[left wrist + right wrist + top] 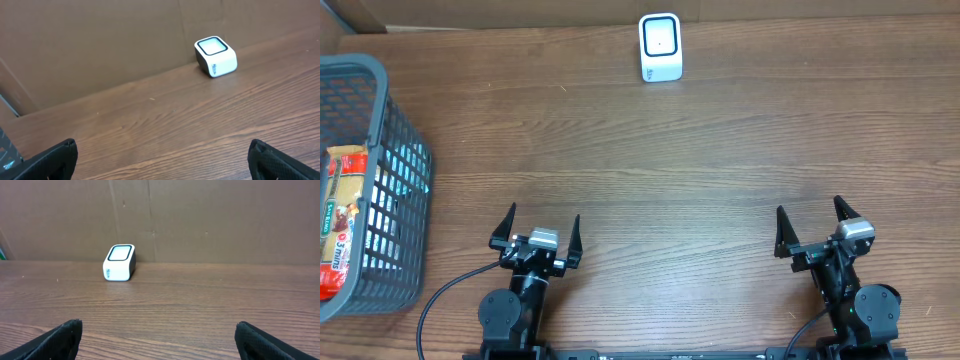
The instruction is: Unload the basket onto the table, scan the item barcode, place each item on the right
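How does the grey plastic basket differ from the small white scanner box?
The grey plastic basket sits at the left of the wooden table; the small white scanner box stands at its far edge. The basket is far larger and holds an orange packet; the scanner holds nothing. Both rest on the table.

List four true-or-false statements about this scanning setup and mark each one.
1. The scanner stands at the far side of the table. True.
2. The left gripper holds the packet. False: it is open and empty, and the packet lies in the basket.
3. The basket stands at the table's left edge. True.
4. The right gripper is shut. False: its jaws stand open, with nothing between them.
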Robot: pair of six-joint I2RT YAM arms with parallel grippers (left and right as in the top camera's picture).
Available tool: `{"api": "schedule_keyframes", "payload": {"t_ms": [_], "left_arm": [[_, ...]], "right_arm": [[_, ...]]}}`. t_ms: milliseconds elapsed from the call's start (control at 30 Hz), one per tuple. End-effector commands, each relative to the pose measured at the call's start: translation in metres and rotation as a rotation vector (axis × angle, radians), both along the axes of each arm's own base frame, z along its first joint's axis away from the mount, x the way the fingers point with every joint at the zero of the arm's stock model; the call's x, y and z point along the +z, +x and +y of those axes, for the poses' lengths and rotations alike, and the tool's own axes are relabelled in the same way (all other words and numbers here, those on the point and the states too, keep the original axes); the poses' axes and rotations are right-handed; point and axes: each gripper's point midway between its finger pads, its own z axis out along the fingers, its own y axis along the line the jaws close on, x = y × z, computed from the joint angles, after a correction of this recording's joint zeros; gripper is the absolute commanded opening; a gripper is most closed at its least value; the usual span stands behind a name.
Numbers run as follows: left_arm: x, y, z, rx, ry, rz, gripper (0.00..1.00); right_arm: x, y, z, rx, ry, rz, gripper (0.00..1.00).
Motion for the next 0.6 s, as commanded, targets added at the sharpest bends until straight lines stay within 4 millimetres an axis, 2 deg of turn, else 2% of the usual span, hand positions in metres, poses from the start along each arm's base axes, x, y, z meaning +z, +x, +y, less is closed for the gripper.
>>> {"api": "schedule_keyframes", "payload": {"t_ms": [0,400,567], "left_arm": [[0.0018,-0.0014,-0.0091,-0.050,-0.019,-0.010,1.00],[-0.0008,-0.0013,-0.0074,-0.030,-0.163,0.019,1.00],[-0.0004,-0.0013,-0.0073,-0.029,-0.173,0.019,1.00]], "right_arm": [[-0.0017,0.0000,-0.0001,-0.002,0.003,-0.004,1.00],[-0.0017,0.0000,-0.0002,-0.003,0.003,-0.004,1.00],[-0.0017,0.0000,-0.0001,-0.002,0.003,-0.004,1.00]]}}
